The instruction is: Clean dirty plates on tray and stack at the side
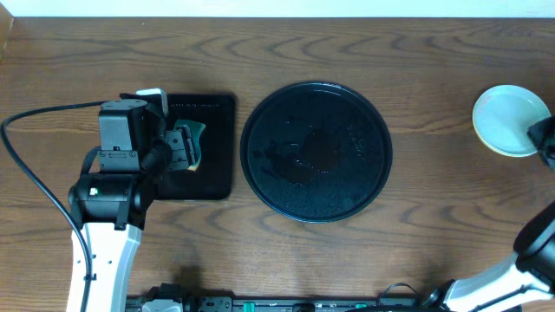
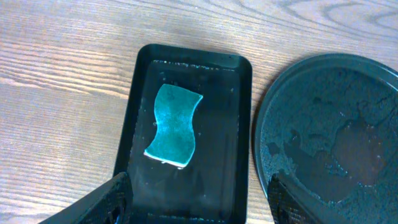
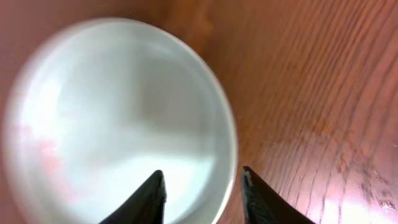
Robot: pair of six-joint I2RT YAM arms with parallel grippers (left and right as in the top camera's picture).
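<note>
Jaws on your right gripper stand apart astride the near rim of the plates, while your left gripper hangs open-jawed over the sponge, far off.

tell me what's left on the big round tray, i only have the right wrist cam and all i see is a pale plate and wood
observer: No plates are left on it. The round black tray is bare apart from a wet sheen.
operator: ok where's the sponge
observer: The teal sponge lies flat in the small rectangular tray, just left of the round one, with nothing gripping it.
operator: and the left arm
observer: The left gripper hangs above that sponge, its fingers wide apart and not touching it.
</note>
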